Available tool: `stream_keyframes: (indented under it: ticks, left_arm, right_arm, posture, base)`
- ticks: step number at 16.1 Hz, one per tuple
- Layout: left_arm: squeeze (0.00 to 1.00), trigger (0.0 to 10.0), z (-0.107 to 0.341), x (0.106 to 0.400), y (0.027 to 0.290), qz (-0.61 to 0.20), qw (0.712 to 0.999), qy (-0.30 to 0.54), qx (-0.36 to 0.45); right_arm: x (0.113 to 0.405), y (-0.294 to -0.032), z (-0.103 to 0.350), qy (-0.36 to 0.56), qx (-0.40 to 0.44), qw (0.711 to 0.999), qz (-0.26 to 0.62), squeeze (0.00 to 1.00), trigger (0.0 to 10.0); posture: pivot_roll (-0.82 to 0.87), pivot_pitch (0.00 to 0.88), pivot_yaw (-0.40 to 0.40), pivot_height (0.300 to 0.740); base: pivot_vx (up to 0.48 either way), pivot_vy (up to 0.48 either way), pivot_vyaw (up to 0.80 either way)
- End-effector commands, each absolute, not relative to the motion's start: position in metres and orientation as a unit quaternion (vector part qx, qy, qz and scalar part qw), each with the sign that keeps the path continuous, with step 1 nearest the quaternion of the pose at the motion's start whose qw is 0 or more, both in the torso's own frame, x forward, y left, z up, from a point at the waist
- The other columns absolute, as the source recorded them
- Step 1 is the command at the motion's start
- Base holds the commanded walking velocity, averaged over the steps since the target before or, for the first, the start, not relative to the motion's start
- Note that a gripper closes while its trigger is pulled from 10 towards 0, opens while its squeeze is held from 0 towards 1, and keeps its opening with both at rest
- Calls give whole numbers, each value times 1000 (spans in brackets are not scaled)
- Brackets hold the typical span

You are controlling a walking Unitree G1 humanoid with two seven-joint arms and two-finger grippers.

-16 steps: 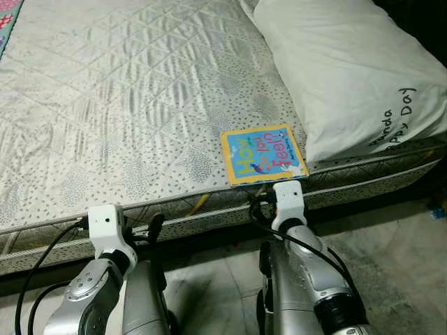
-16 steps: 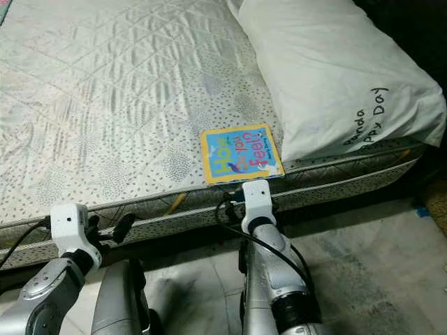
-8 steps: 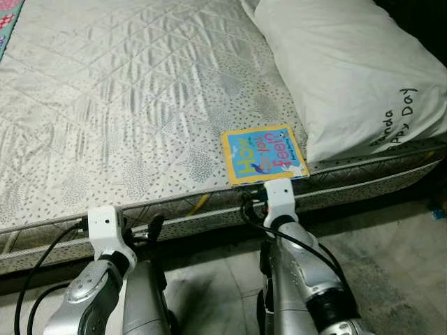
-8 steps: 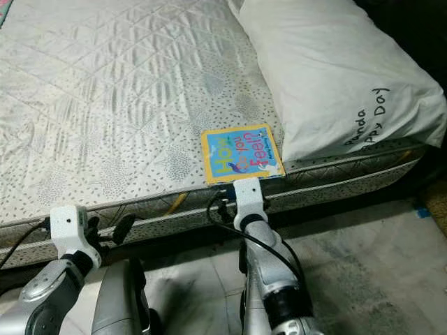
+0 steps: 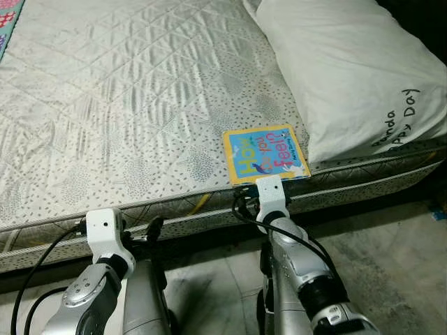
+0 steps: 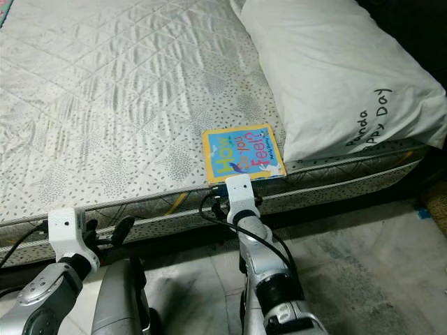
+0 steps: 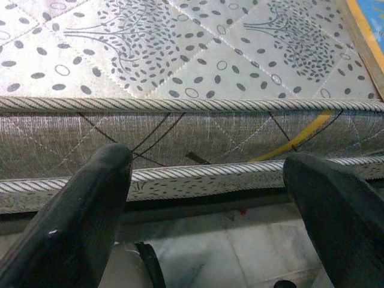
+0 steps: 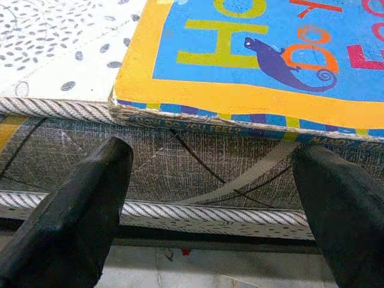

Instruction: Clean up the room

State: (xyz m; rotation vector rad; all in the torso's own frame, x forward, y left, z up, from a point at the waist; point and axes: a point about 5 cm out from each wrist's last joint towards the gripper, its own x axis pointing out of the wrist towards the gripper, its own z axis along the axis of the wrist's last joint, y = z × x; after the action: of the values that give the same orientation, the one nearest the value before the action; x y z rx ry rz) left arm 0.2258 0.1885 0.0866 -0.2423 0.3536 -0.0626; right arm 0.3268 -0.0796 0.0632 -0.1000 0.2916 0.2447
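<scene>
Book (image 8: 264, 54) cover cropped by the right wrist frame; pillow (image 5: 349, 70) corner outside it.

A yellow-bordered blue book (image 6: 243, 154) is seen lying flat at the near edge of a quilted mattress (image 6: 119, 105), just beside a white pillow (image 6: 328, 70). The right arm (image 6: 262, 269) is extended toward the book's near edge, above a marble floor (image 6: 363, 265).

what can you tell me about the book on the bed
The book is a thick board book with a yellow border, a blue cover, colourful lettering and a purple chameleon. It lies flat and closed at the near edge of the mattress, its far corner beside the pillow. The right gripper is open just below its spine, not touching.
</scene>
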Motion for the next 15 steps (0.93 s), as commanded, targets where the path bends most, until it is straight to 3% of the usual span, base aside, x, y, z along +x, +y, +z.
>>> stream_keyframes:
  ticks: [1, 8, 15]
  left_arm:
    - [0, 10000, 86, 221, 193, -23, 976, 182, -116]
    - [0, 10000, 87, 222, 193, -22, 976, 183, -115]
    - [0, 10000, 86, 223, 194, -21, 975, 187, -116]
  right_arm:
    - [326, -75, 61, 149, -48, 979, 127, 0, 10000]
    - [336, -71, 62, 148, -54, 979, 128, 0, 10000]
    - [342, -50, 68, 152, -37, 979, 131, 0, 10000]
  posture:
    - [-9, 255, 27, 549]
    - [0, 258, 28, 549]
    - [7, 257, 24, 549]
  base:
    - [0, 0, 0]
    - [0, 0, 0]
    - [0, 0, 0]
